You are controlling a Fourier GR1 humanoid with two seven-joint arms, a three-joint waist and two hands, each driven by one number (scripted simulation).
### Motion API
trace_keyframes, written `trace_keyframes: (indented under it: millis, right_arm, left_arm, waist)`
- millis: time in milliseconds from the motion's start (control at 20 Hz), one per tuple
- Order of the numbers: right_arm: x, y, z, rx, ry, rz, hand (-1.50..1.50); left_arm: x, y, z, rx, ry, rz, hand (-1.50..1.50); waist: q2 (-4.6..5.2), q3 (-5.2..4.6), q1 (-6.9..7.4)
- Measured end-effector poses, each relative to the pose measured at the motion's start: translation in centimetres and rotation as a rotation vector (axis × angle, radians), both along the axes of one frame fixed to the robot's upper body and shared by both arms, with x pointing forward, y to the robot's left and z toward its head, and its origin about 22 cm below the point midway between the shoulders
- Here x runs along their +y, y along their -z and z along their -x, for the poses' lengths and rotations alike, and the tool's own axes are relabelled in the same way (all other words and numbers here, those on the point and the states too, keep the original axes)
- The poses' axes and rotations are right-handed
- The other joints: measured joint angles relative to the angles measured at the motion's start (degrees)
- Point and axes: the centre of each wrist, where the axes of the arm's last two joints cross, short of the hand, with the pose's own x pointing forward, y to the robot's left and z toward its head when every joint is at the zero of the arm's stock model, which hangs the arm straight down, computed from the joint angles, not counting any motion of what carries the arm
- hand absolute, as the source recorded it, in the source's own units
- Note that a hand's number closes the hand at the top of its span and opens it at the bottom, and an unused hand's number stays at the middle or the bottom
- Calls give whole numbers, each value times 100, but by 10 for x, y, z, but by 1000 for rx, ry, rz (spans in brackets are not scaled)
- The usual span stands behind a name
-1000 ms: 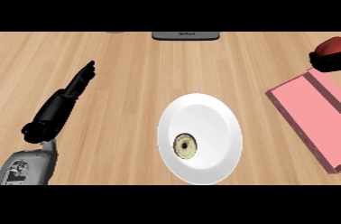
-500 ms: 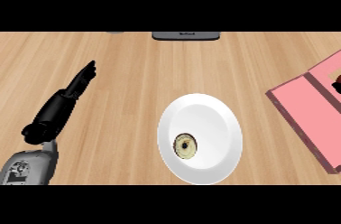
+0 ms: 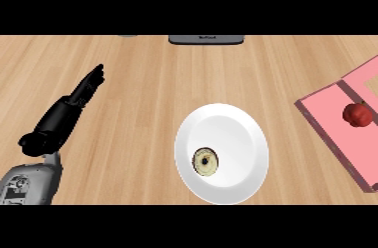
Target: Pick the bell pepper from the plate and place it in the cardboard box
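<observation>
Wooden counter [image 3: 148, 67] fills the scene, with a dark device [image 3: 206, 39] at its far edge. Right of the white plate [image 3: 236, 127], the pink cardboard box [image 3: 347, 142] now holds the red bell pepper [image 3: 358, 114], which a moment ago was above the box rim in the right hand; that hand has since left view. The placing looks done. A small round yellowish item [image 3: 206, 161] remains on the plate. Left of the plate, the left hand [image 3: 70, 107] rests, fingers straight and pressed together.

The pink box [image 3: 347, 137] runs off the right edge. A dark object [image 3: 206, 39] at the top edge is cut off, unidentifiable. The right hand shows nowhere.
</observation>
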Motion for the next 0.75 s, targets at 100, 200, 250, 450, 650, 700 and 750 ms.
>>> trace_keyframes:
  millis: [100, 200, 250, 450, 650, 700, 750]
  right_arm:
    - [-1, 1, 1, -107, -17, -66, -150]
    - [-2, -6, -1, -257, -16, -182, -150]
    - [-2, -7, -1, -331, -4, -256, -150]
    - [-16, -8, 2, -563, 109, -535, -150]
    - [-37, -5, 13, -693, 241, -702, -150]
    - [-44, -3, 18, -715, 268, -722, -150]
    - [-52, -2, 23, -740, 294, -740, -150]
  left_arm:
    - [1, 1, 0, 5, -4, 2, 0]
    - [0, 3, 1, 8, -6, -1, 0]
    - [-1, 4, 2, 11, -7, 0, 0]
    - [1, 5, 2, 14, -7, 2, 0]
    - [2, 6, 3, 16, -7, 2, 0]
    - [0, 6, 3, 13, -8, 1, 0]
    - [2, 2, 1, 6, -8, 1, 0]
  waist:
    - [-2, 3, -8]
    - [-21, 8, -27]
    - [-33, 9, -42]
    - [-44, 9, -75]
    - [-23, 4, -52]
    - [-18, 3, -43]
    - [-14, 3, -38]
